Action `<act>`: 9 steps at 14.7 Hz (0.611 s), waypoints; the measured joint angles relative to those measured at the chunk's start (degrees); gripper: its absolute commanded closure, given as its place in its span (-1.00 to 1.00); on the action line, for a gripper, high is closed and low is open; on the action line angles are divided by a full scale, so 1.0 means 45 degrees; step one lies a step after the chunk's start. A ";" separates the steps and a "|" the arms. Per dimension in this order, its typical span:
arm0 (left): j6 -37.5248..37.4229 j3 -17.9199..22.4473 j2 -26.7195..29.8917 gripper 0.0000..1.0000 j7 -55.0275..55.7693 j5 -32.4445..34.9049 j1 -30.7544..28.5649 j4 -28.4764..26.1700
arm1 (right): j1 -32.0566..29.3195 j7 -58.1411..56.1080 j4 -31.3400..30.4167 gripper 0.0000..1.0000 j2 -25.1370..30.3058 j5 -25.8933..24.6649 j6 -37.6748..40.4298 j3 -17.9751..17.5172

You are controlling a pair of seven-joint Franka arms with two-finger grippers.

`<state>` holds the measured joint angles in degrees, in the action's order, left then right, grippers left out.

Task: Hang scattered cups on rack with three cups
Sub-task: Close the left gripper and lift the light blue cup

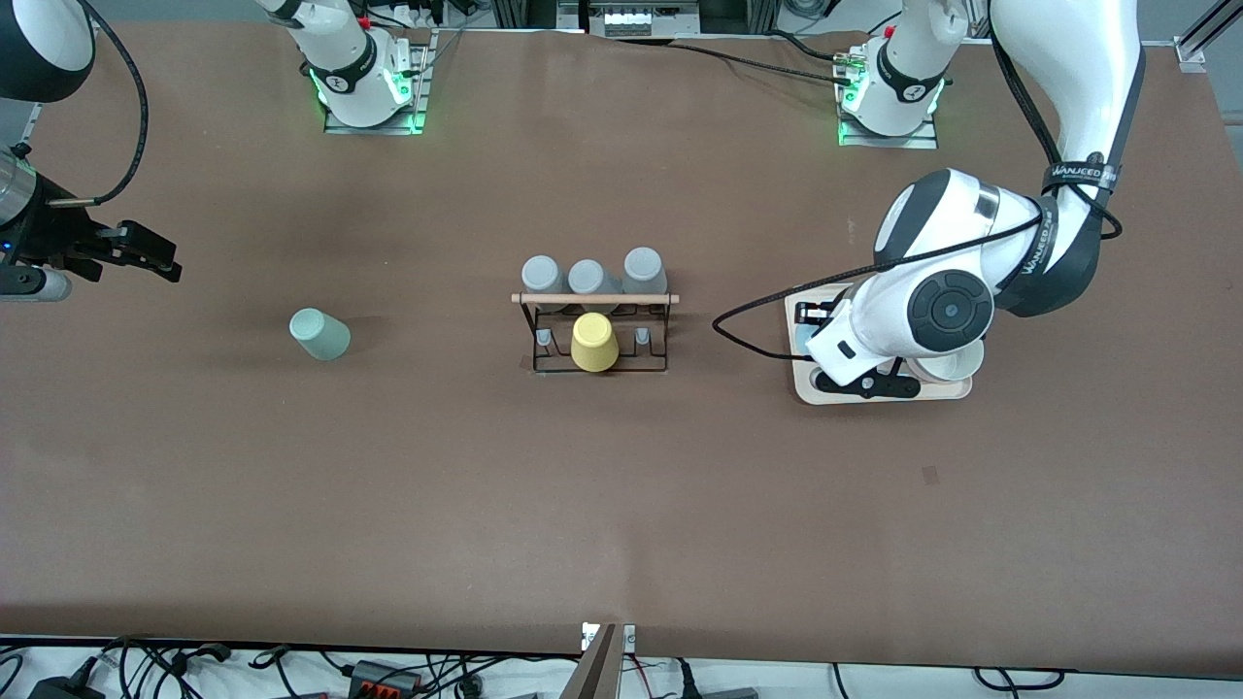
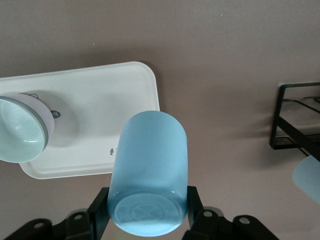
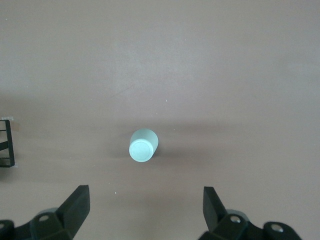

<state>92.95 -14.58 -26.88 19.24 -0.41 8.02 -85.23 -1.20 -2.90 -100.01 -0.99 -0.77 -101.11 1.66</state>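
Over tray (image 1: 957,391), left gripper (image 2: 147,212) (bent low) clasps blue cup (image 2: 148,175).

Mint-green cup (image 1: 319,335) upside down on table (image 1: 388,485), yellow cup (image 1: 593,342) on rack (image 1: 595,330)

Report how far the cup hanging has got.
Done: three grey cups and a yellow cup sit on the rack. In hand: the left claw is shut on the light blue cup over the cream tray. Left: the mint-green cup stands on the table, under the open right claw.
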 measured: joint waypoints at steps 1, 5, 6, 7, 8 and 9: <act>0.0000 -0.0018 0.0001 0.98 0.0076 0.0000 0.0075 0.0220 | 0.0000 0.0000 0.0000 -1.00 -0.0007 0.0000 0.0000 -0.0001; -0.0091 -0.0077 0.0002 0.98 0.0227 -0.0947 0.0384 0.1031 | 0.0001 0.0000 -0.0001 -1.00 -0.0090 0.0000 0.0015 -0.0004; -0.0107 -0.0090 0.0001 0.98 0.0238 -0.1224 0.0449 0.1118 | 0.0001 0.0000 -0.0001 -1.00 -0.0133 0.0000 0.0026 -0.0005; -0.0108 -0.0101 -0.0005 0.98 0.0245 -0.1386 0.0530 0.1200 | 0.0002 0.0000 -0.0001 -1.00 -0.0200 0.0000 0.0029 -0.0008; -0.0105 -0.0103 -0.0046 0.98 0.0267 -0.1483 0.0689 0.1313 | 0.0003 0.0000 -0.0002 -1.00 -0.0273 0.0000 0.0029 -0.0011; -0.0051 -0.0104 -0.0165 0.98 0.0454 -0.1504 0.0931 0.1499 | 0.0003 0.0000 -0.0002 -1.00 -0.0331 0.0000 0.0029 -0.0011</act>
<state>92.72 -15.04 -27.62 21.28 -7.18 12.21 -78.48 -1.19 -2.90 -100.02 -2.48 -0.77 -100.98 1.60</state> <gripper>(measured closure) 0.352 0.000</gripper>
